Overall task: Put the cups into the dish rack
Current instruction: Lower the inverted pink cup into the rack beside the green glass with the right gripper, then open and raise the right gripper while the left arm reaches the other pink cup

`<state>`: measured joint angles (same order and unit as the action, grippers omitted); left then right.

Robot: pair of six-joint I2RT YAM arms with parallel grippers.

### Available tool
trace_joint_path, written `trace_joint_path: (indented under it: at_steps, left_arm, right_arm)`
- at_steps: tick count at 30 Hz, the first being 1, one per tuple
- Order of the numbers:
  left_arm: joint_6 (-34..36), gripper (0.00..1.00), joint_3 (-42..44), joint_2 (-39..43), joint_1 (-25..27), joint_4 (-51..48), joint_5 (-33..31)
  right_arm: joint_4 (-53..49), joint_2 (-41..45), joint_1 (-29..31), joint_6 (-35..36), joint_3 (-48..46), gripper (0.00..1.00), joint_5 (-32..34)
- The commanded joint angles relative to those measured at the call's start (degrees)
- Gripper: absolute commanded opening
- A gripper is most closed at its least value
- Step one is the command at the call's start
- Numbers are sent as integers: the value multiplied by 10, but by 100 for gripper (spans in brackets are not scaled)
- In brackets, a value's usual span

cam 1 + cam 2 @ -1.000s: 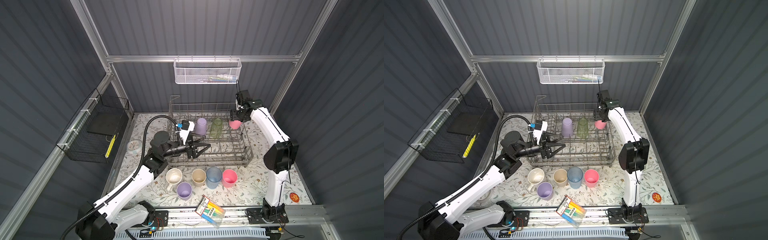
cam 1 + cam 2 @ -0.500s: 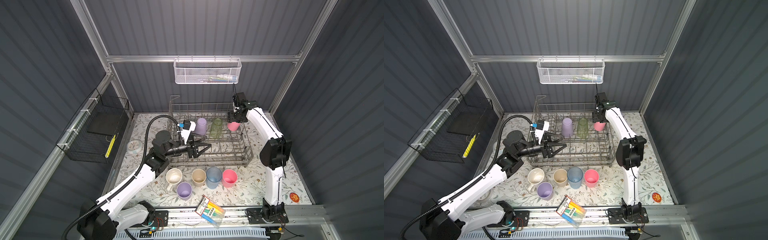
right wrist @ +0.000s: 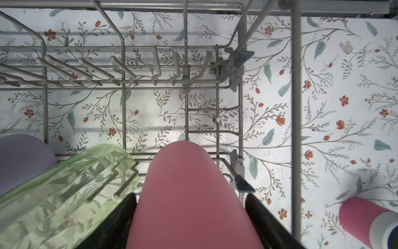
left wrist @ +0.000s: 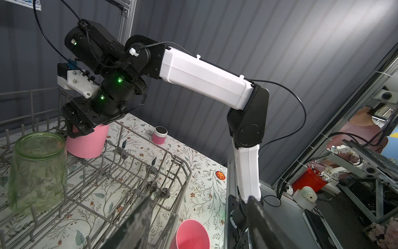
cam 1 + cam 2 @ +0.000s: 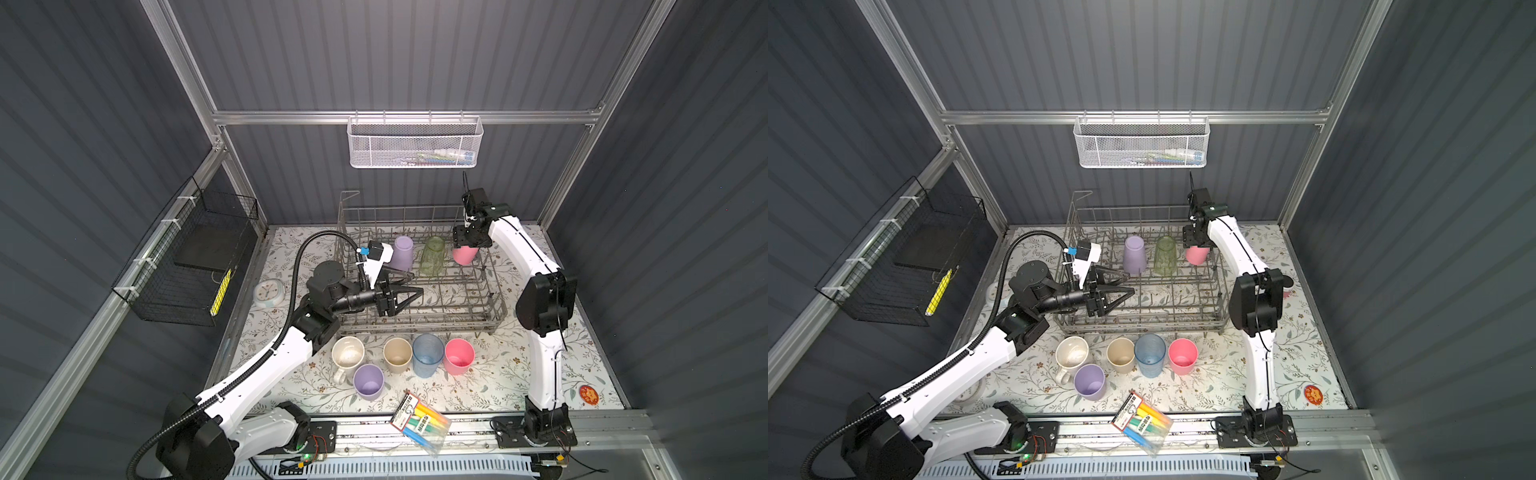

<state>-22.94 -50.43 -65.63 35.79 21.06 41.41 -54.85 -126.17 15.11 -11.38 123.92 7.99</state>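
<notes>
Cup loading, dish rack part filled.
Both top views: right gripper (image 5: 465, 246) pinches inverted pink cup (image 5: 464, 257) at the far right corner of the dish rack (image 5: 478, 318), beside green tumbler (image 5: 432, 257) and lilac cup (image 5: 402, 252). Left gripper (image 5: 1130, 282) spread, empty, over the rack. Five more cups (image 5: 397, 355) stand on table (image 5: 498, 374) in front. Left wrist: its fingers (image 4: 137, 228) wide apart. Right wrist: fingers (image 3: 120, 217) against the pink cup's sides.

**Bright counter, dim walls**

Overhead light brightens the floral counter (image 5: 498, 386); the ribbed walls (image 5: 415, 62) sit dim. In the right wrist view the near pink cup (image 3: 189, 194) and green tumbler (image 3: 64, 194) blur, and dish rack (image 3: 187, 103) wires cast soft shadows.
</notes>
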Motion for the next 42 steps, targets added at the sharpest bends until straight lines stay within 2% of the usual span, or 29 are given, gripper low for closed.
trace_joint_path:
  at_steps: [1,22,33,42]
  left_arm:
    - [0,69,4,-6,-4,17,11]
    - [-2,69,12,-6,-4,19,12]
    - [3,69,9,2,-4,6,8]
    - [28,69,-6,26,-4,-45,-9]
  right_arm:
    - [4,-20,6,-8,16,54,-1]
    - [11,-33,7,-22,16,93,4]
    - [26,34,7,-30,-3,97,9]
    - [63,175,-1,-43,-86,98,12]
